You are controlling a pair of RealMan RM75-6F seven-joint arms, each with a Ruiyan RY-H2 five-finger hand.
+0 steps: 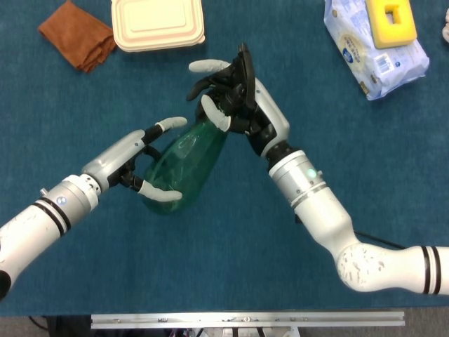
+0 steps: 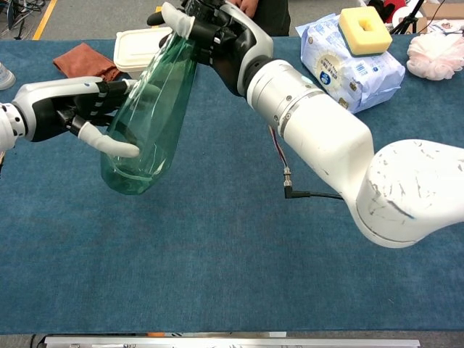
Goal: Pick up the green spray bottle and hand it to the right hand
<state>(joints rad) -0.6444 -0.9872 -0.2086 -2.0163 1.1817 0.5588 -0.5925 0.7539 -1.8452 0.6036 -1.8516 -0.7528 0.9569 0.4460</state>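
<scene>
The green spray bottle [image 1: 184,167] hangs tilted above the blue table, base down-left and neck up-right; in the chest view the bottle [image 2: 148,123] reaches from the table's far edge toward the left. My right hand [image 1: 230,98] grips its neck and black spray head, also seen in the chest view [image 2: 217,32]. My left hand [image 1: 140,165] sits at the bottle's lower body with its fingers [image 1: 170,125] straightened and spread off the plastic. Its thumb [image 2: 109,145] still lies against the bottle's front.
A beige lunch box [image 1: 158,24] and a brown cloth [image 1: 76,35] lie at the far left. A wipes pack [image 1: 375,53] carrying a yellow sponge [image 1: 391,21] lies far right, next to a pink-white puff [image 2: 435,54]. A person [image 2: 246,9] stands behind the table.
</scene>
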